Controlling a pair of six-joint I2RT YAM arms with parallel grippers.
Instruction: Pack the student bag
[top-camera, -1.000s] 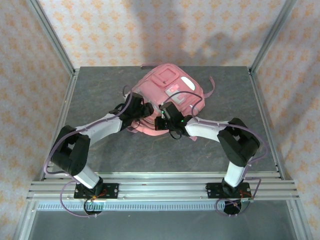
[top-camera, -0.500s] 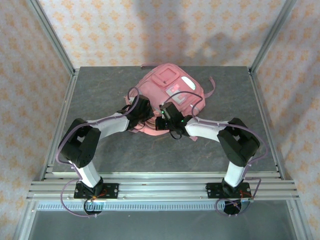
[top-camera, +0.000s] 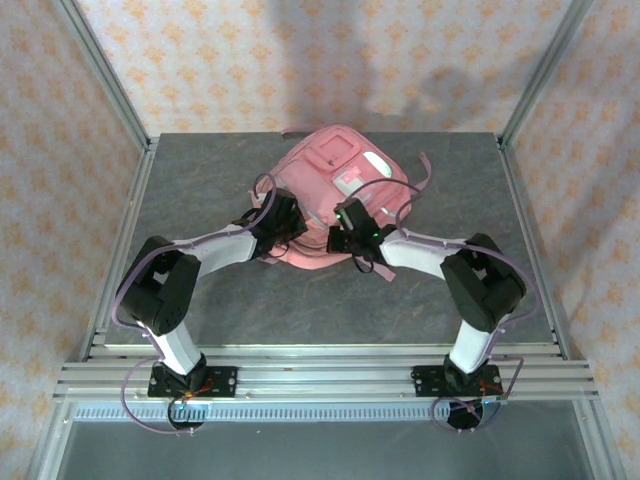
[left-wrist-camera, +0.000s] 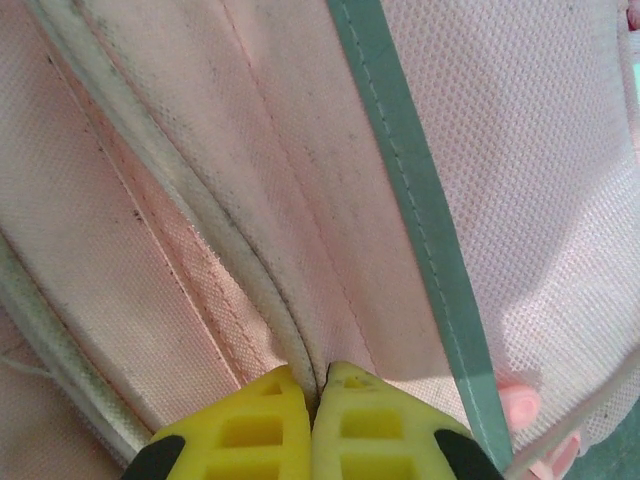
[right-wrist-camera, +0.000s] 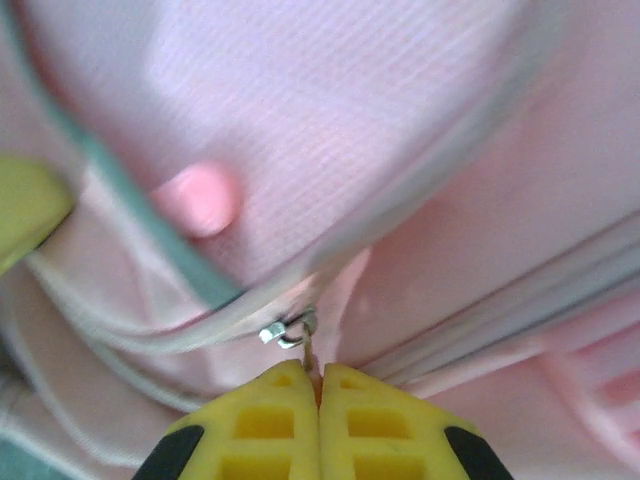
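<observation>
**Top external view.** The student bag (top-camera: 340, 185) lies on the grey table (top-camera: 200, 180), directly ahead of both grippers. The left gripper (top-camera: 295, 232) and the right gripper (top-camera: 338, 240) both meet the bag's near edge, close beside each other.

**Left wrist view.** The left gripper (left-wrist-camera: 315, 400) has its yellow fingertips pressed together. They pinch a raised piped seam of the bag (left-wrist-camera: 200, 200), which runs down between the tips. A grey zip trim (left-wrist-camera: 420, 250) runs diagonally above and to the right of the fingertips. A small pink tab (left-wrist-camera: 520, 405) sits just right of them.

**Right wrist view.** The right gripper (right-wrist-camera: 320, 385) has its fingertips pressed together. A metal zip slider (right-wrist-camera: 283, 331) sits just above the tips, and its thin link descends between them. Pink bag fabric (right-wrist-camera: 420, 150) lies ahead. A rounded pink tab (right-wrist-camera: 200, 200) lies up and to the left.
</observation>
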